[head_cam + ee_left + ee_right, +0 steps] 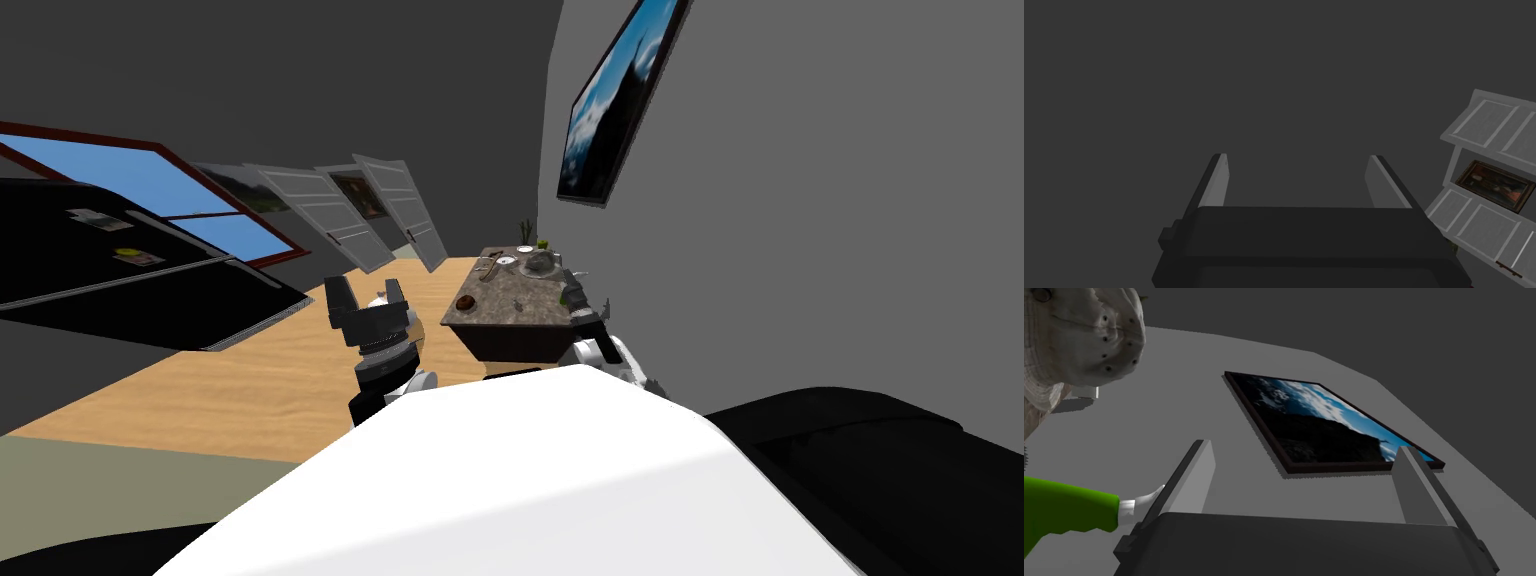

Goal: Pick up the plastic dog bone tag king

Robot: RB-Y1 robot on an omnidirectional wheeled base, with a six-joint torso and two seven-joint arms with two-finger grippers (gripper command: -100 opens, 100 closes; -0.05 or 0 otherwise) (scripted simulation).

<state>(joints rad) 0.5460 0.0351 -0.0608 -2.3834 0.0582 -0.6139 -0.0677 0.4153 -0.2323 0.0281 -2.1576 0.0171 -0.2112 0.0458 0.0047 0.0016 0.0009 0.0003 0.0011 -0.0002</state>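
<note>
Dog bone tag is not picked up yet; it should be among the little things on the stone-topped table [497,322] ahead on my right, maybe the tiny grey bit [518,303], but I cannot tell for sure. My right gripper [1304,453] is wide open and holds nothing, at the table's right side, just beside a green thing [1069,508] and a pale lump [1084,333]. My left gripper [1299,159] is wide open too, held up left of the table, so finding, reaching and grabbing are all left to do.
</note>
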